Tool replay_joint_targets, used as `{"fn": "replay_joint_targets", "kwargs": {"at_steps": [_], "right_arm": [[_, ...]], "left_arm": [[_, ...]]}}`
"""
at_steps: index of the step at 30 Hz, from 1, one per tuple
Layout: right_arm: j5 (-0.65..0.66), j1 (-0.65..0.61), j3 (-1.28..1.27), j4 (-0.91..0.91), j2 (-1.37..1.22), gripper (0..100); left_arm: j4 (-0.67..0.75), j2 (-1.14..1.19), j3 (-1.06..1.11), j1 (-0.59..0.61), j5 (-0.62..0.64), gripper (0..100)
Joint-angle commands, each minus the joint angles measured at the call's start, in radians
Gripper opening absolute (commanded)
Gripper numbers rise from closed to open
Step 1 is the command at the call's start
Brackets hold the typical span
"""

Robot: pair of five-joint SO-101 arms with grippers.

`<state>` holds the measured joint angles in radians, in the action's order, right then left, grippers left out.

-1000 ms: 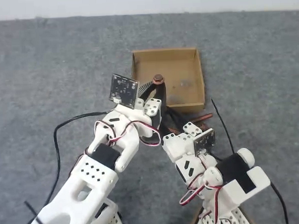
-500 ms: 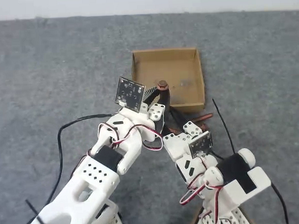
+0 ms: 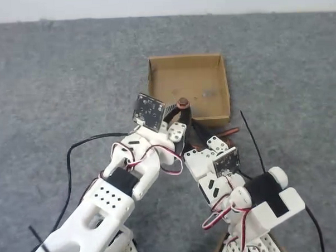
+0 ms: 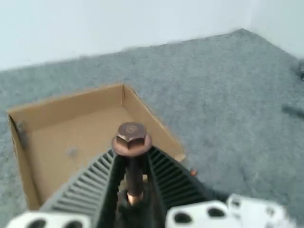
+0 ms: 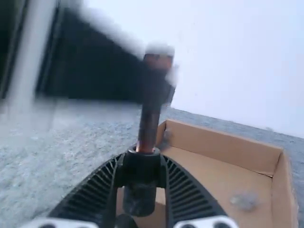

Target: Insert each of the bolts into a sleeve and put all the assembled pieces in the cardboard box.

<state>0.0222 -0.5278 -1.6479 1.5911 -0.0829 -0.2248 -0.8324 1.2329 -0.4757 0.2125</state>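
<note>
Where grey carpet (image 3: 54, 81) meets white wall (image 3: 151, 3), left pincer (image 4: 132, 159) clamps bolt (image 4: 131, 139), right pincer (image 5: 141, 164) clamps sleeve (image 5: 140, 187).

Cardboard box (image 3: 149, 76): open from above. At its 6 o'clock wall the left gripper (image 3: 182, 113), clamping a bolt (image 3: 182, 102), and right gripper (image 3: 195, 131), clamping a sleeve (image 5: 141, 183), crowd together. Bare carpet (image 3: 71, 74) gives passage from 9 to 3 o'clock; black cable (image 3: 250, 140) at 4 o'clock.

Readable text, labels, numbers, signs: none. Cardboard box (image 3: 184, 58): plain walls. Circuit boards (image 3: 148, 111) on the arms: markings too small to read.
</note>
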Motion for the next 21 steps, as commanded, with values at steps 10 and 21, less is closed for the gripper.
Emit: {"fn": "replay_joint_targets", "kwargs": {"at_steps": [10,21], "right_arm": [[0.012,0.041,-0.003,0.090,0.016,0.6],[0.012,0.041,-0.003,0.096,0.008,0.6]], "left_arm": [[0.020,-0.032,0.076,0.003,-0.011,1],[0.172,-0.031,0.134,0.011,-0.011,1]]}}
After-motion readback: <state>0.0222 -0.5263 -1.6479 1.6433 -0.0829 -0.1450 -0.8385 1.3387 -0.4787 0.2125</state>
